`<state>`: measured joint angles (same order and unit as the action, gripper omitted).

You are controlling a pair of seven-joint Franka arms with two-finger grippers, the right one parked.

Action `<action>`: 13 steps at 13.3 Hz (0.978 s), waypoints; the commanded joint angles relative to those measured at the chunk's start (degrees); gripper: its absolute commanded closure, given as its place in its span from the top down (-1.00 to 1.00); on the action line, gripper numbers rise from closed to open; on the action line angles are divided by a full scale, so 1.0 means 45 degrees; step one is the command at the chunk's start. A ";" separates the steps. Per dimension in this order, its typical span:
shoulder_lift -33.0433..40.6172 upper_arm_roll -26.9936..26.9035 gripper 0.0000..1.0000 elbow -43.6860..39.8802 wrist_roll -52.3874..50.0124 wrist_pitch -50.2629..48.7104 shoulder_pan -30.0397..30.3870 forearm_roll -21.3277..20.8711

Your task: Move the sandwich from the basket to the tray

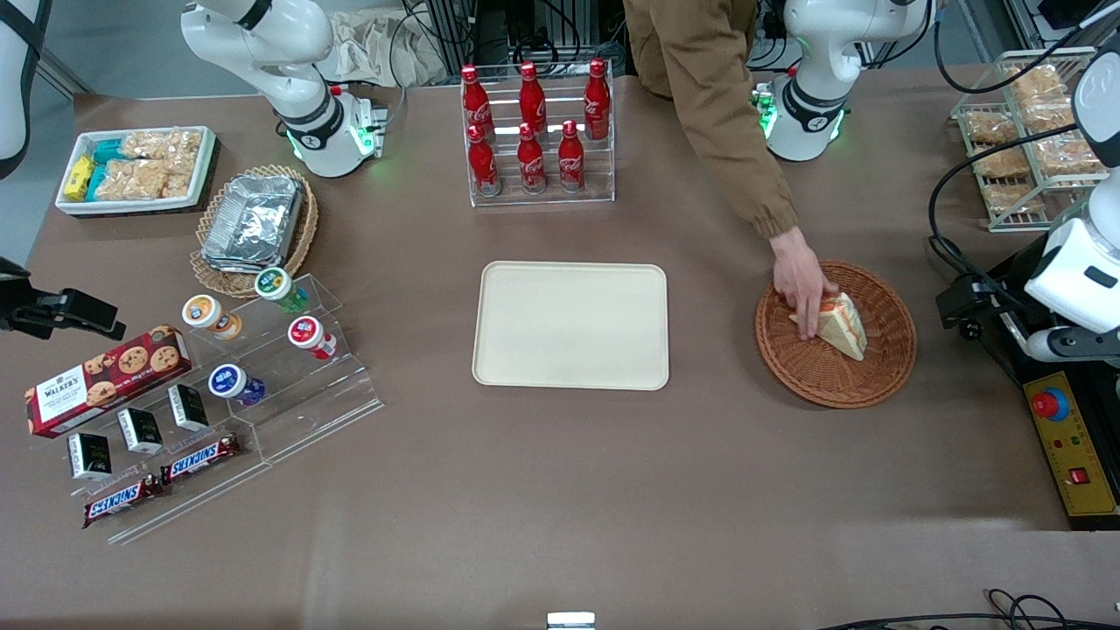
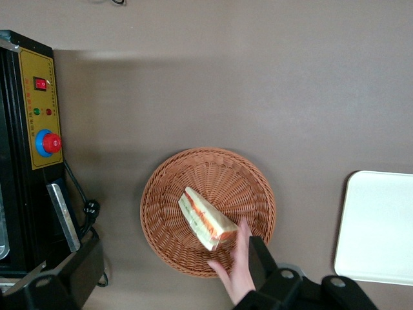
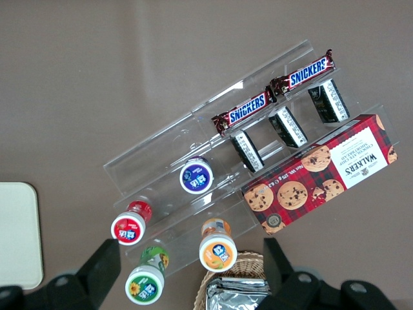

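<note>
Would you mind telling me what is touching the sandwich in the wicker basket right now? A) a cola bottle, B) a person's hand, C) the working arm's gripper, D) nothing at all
B: a person's hand rests on the sandwich, which lies in the basket, while the gripper hangs above the basket's edge without touching it, and the tray holds nothing.

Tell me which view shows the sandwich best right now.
Left wrist view: the sandwich lies in the basket, filling layers visible, a hand touching one end. Front view shows it hand-covered; right wrist view misses it. The gripper hangs above.
</note>
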<state>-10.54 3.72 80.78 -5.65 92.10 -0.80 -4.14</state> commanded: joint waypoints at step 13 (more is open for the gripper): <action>0.4140 -0.0456 1.00 0.8822 -0.4689 0.3730 0.0062 0.0685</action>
<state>3.65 1.74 111.97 -19.00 103.78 -0.38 -2.05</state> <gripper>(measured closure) 0.000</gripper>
